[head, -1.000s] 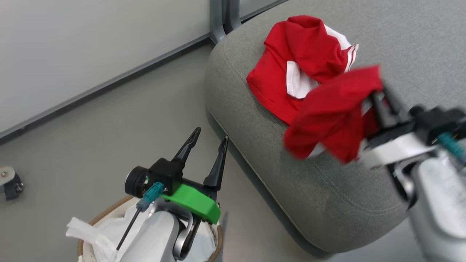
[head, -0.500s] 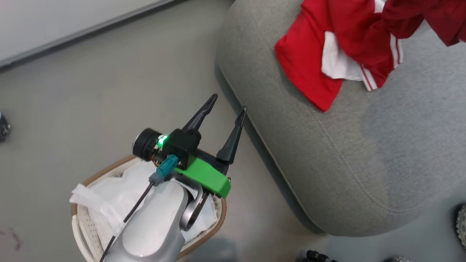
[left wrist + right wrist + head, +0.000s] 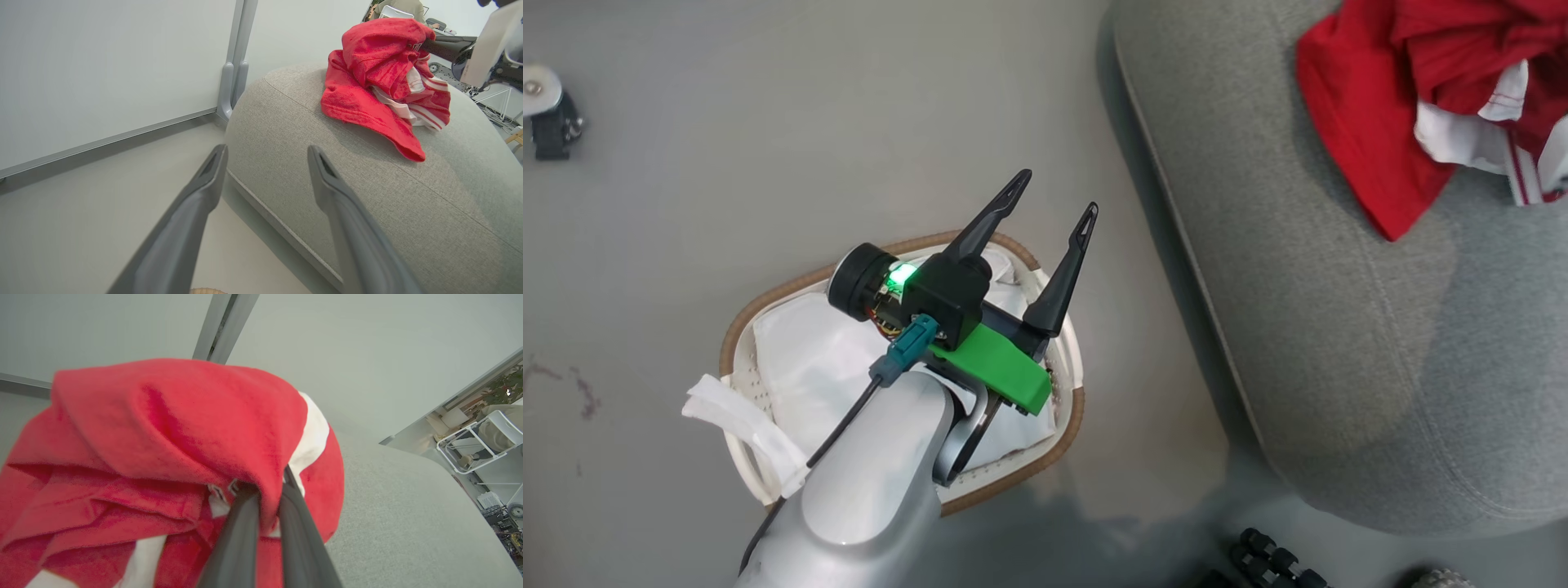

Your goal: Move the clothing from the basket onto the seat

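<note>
Surroundings: smooth grey floor (image 3: 768, 122); small wheeled fitting (image 3: 547, 122) well apart.
Basket (image 3: 737, 327): oval, brown woven rim, white liner (image 3: 809, 351), beside seat.
Seat (image 3: 1339, 327): grey woven upholstery, rounded, seamed.
Clothing (image 3: 367, 98): crumpled red-and-white heap on seat.
Left hand (image 3: 1055, 193): spread wide above basket.
Right hand (image 3: 265, 486): clamped on clothing fold.

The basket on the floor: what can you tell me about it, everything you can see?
The basket is a small oval tub of white plastic with holes in its walls and a brown woven rim. A white cloth liner fills it, with one flap hanging over the rim. Nothing else shows in the part that can be seen. It stands upright on the grey floor, beside the grey seat but apart from it. The robot's left arm reaches over it and hides part of the inside.
</note>
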Motion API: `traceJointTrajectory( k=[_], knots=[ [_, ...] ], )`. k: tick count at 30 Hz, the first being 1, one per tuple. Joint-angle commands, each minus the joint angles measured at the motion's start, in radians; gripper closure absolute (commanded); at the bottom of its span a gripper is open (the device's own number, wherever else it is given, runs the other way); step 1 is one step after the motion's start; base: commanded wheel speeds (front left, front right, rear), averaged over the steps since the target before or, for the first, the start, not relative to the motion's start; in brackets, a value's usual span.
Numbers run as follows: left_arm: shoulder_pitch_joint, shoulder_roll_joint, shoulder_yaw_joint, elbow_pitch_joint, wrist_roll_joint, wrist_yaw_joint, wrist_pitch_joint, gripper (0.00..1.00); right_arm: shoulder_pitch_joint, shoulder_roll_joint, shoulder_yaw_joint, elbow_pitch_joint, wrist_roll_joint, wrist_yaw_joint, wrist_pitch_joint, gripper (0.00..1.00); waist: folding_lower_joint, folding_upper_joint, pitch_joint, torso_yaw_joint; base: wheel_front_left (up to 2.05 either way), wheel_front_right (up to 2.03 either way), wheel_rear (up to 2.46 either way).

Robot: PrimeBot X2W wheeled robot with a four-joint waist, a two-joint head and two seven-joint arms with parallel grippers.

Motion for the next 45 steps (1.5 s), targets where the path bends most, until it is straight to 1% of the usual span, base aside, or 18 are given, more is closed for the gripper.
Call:
traceJointTrajectory(
  k=[1,5,10,11,12,13,14,22,27,31,37,41,45],
  knots=[
    [-0.008,0.005,0.003,0.001,0.002,-0.004,0.0,0.0,0.028,0.006,-0.027,0.023,-0.007,-0.001,0.0,1.0,-0.0002,0.0,0.045,0.048,0.0,0.0,0.0],
    [0.013,0.008,0.01,0.009,-0.004,-0.004,0.0,0.0,0.098,0.037,-0.1,0.054,-0.02,-0.001,0.0,1.0,-0.0002,0.0,0.027,0.041,0.0,0.0,0.0],
    [0.031,0.009,0.016,0.016,-0.009,-0.004,0.0,0.0,0.174,0.071,-0.162,0.034,-0.036,-0.001,0.0,1.0,-0.0002,0.0,-0.019,0.014,0.0,0.0,0.0],
    [0.034,0.009,0.017,0.018,-0.01,-0.004,0.0,0.0,0.189,0.077,-0.171,0.027,-0.039,-0.001,0.0,0.92,-0.0002,0.0,-0.03,0.008,0.0,0.0,0.0],
    [0.039,0.008,0.018,0.019,-0.012,-0.004,0.0,0.0,0.203,0.083,-0.18,0.018,-0.039,-0.001,0.0,0.75,-0.0002,0.0,-0.041,0.002,0.0,0.0,0.0],
    [0.045,0.007,0.02,0.021,-0.014,-0.004,0.0,0.0,0.221,0.09,-0.19,0.003,-0.037,-0.001,0.0,0.34,-0.0002,0.0,-0.054,-0.004,0.0,0.0,0.0],
    [0.049,0.005,0.022,0.023,-0.017,-0.004,0.0,0.0,0.236,0.1,-0.198,-0.013,-0.037,-0.001,0.0,0.0,-0.0002,0.0,-0.067,-0.01,0.0,0.0,0.0],
    [0.107,-0.004,0.035,0.021,-0.028,-0.004,0.001,0.0,0.371,0.147,-0.232,-0.128,-0.014,-0.001,0.0,0.0,-0.0002,0.0,-0.186,-0.032,0.0,0.0,0.0],
    [0.149,-0.008,0.036,0.015,-0.03,-0.004,0.001,0.0,0.439,0.173,-0.218,-0.197,0.01,-0.001,0.0,0.0,-0.0002,0.0,-0.247,-0.031,0.0,0.0,0.0],
    [0.178,-0.01,0.038,0.01,-0.017,-0.004,0.0,0.0,0.473,0.2,-0.189,-0.251,0.04,-0.001,0.0,0.0,-0.0002,0.0,-0.286,-0.016,0.0,0.0,0.0],
    [0.223,-0.012,0.079,0.009,-0.001,-0.003,0.001,0.0,0.497,0.231,-0.109,-0.315,0.093,-0.001,0.0,0.0,-0.0002,0.0,-0.33,0.036,0.0,0.0,0.0],
    [0.251,-0.016,0.128,0.009,0.02,-0.004,0.0,0.0,0.506,0.248,-0.057,-0.339,0.13,-0.001,0.0,0.0,-0.0002,0.0,-0.348,0.092,0.0,0.0,0.0],
    [0.276,-0.017,0.2,0.01,0.047,-0.001,0.0,0.0,0.508,0.27,-0.018,-0.353,0.153,-0.001,0.0,0.0,-0.0002,0.0,-0.361,0.152,0.0,0.0,0.0]
  ],
)
